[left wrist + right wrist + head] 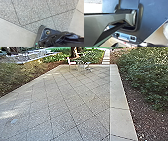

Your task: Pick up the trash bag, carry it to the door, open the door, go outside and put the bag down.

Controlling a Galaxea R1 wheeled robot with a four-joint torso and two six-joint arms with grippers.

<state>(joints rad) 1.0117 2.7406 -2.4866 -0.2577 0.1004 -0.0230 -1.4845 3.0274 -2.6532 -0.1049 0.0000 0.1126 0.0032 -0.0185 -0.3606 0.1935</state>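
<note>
Head view: a terrace of speckled grey paving, crossed by thin dark joints, is bordered on the right by a smooth pale concrete strip. Beyond the strip, brown mulch and leafy green bushes are found; at the far edge, a pale slim-framed chair is placed left of a narrow pale path. Level, unobstructed paving is offered in the near part, and the outdoor stage is judged to have been reached.

Left wrist view: the black, glossy, crumpled plastic trash bag is seen close up, in front of part of the robot's dark base plate, with paving beyond. Whether the left tool is wide, narrow or closed on the bag cannot be told; nor can it be told whether the bag's underside is supported. For a good set-down, the bag should be brought well away from the base and lowered slowly until its weight is borne by the paving. Release is best delayed until then, lest the bag topple, tear or be caught under the base.

Right wrist view: the robot's grey jointed bar is shown. The right tool's state cannot be told.
</note>
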